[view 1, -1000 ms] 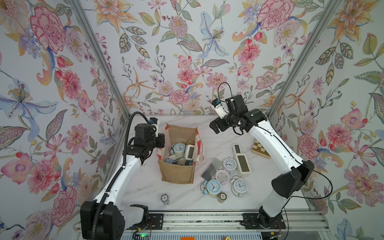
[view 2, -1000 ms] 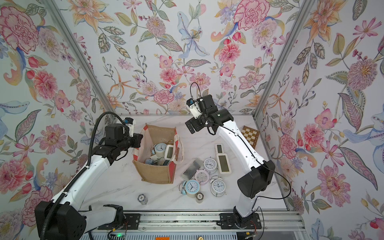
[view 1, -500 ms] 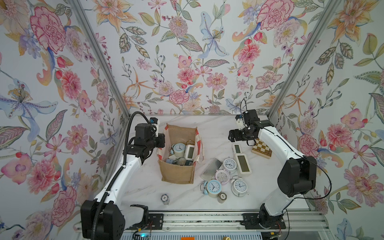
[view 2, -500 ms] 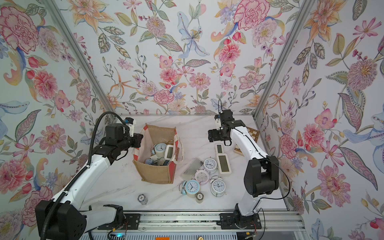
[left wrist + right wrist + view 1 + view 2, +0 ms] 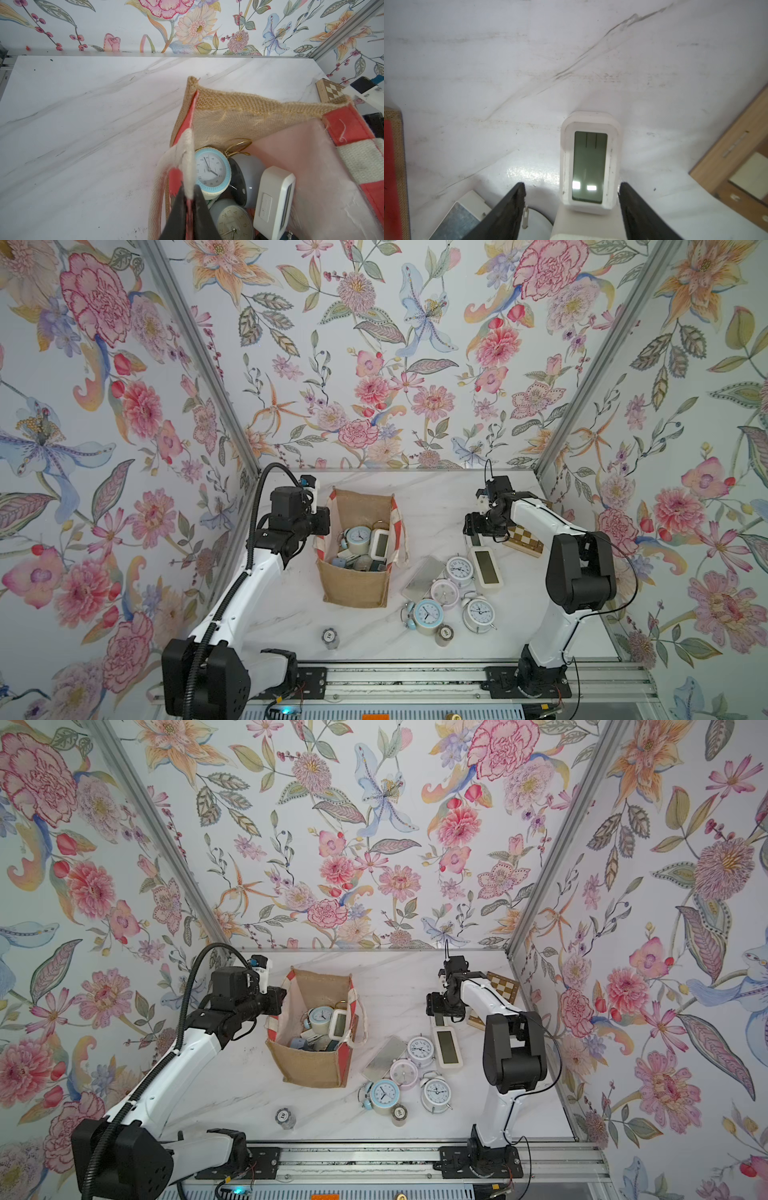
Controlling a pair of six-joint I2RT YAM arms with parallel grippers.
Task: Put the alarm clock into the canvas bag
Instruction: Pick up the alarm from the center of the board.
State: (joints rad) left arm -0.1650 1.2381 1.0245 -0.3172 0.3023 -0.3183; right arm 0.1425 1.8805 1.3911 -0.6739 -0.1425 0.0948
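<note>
The canvas bag [image 5: 355, 585] [image 5: 307, 1069] stands upright left of the table's middle, tan with red-and-white side panels, and holds several clocks. My left gripper [image 5: 322, 522] [image 5: 188, 189] is shut on the bag's left rim, by the white handle [image 5: 187, 149]. The alarm clock [image 5: 589, 166], small, white and digital with a grey screen, lies face up with one end resting on a larger cream digital clock [image 5: 486, 570]. My right gripper [image 5: 473, 533] [image 5: 572, 185] is low over it and open. Its jaws straddle the clock's near end, one close beside it, the other well apart.
Several round twin-bell clocks [image 5: 426, 614] and a flat silver clock [image 5: 424, 578] cluster on the marble right of the bag. A wooden chessboard box [image 5: 523, 539] lies behind the right arm. Two small cylinders [image 5: 330, 637] [image 5: 444, 632] stand near the front rail.
My right arm swung from high beside the bag to the right and down over the small white clock, its jaws narrowing. The left arm and the bag have not moved.
</note>
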